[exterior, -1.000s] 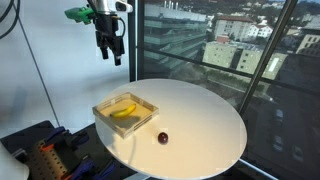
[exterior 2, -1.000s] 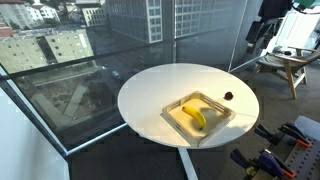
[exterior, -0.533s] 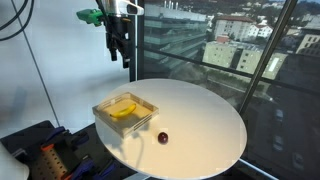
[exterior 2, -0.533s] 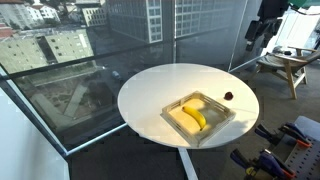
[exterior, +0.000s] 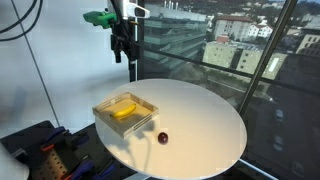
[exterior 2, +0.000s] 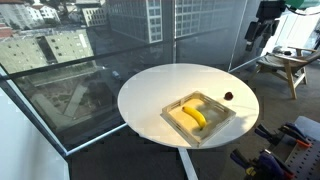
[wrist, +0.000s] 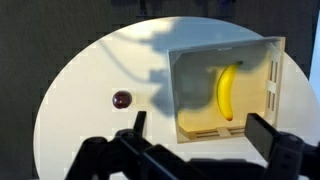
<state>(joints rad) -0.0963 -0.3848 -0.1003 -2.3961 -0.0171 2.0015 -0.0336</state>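
Note:
My gripper (exterior: 121, 53) hangs high above the round white table (exterior: 200, 125), open and empty; it also shows at the top right in an exterior view as the gripper (exterior 2: 257, 33). A yellow banana (exterior: 123, 111) lies in a shallow wooden tray (exterior: 146, 113) on the table. Beside the tray sits a small dark red round fruit (exterior: 162, 138). From the wrist, the gripper (wrist: 198, 128) frames the tray (wrist: 196, 123) with the banana (wrist: 227, 90) below, and the dark fruit (wrist: 122, 100) lies off to the left.
Tall windows (exterior: 230, 50) with a city view stand right behind the table. A wooden armchair (exterior 2: 288, 65) stands near the arm. Dark equipment with orange parts (exterior: 45, 160) sits on the floor beside the table.
High above the table, the gripper has drifted sideways and swung slightly, staying open. The tray, banana and dark fruit have not moved.

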